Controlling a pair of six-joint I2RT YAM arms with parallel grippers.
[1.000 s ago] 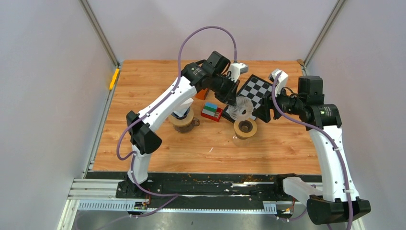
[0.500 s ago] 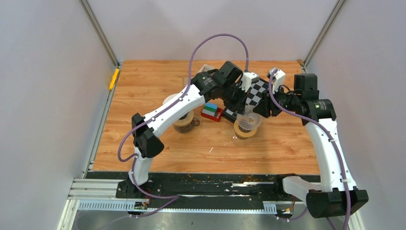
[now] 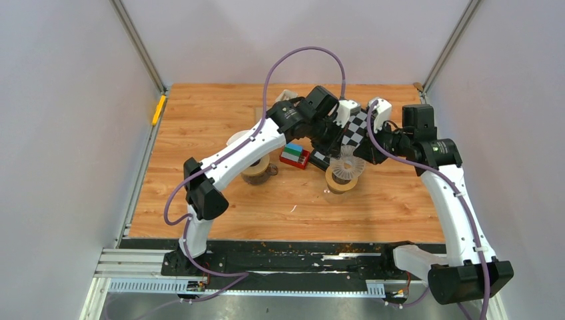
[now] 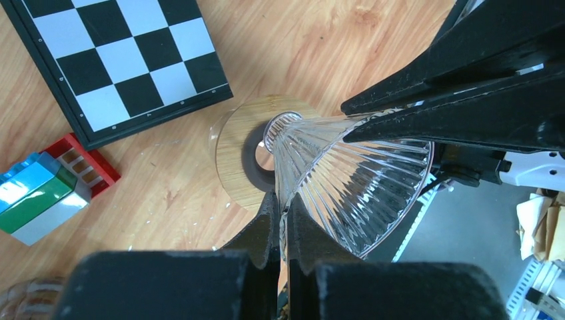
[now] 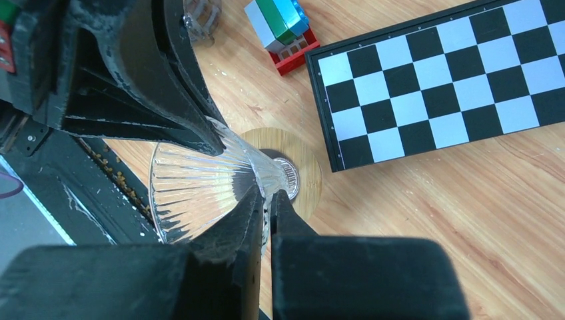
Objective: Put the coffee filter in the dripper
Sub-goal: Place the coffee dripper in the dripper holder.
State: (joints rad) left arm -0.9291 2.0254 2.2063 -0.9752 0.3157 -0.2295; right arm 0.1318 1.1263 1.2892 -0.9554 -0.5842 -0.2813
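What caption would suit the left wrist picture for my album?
Left gripper and right gripper pinch a ribbed glass cone over a wooden ring, chessboard nearby.

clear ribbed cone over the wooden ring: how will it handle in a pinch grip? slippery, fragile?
Clear ribbed cone looks glossy and rigid, so probably slick; left gripper and right gripper each pinch only a thin wall. Likely brittle if squeezed or knocked. Narrow neck over the wooden ring suggests it could tip until seated.

There are one ribbed glass dripper cone, two wooden rings, one checkerboard, one stack of toy bricks and one yellow object.
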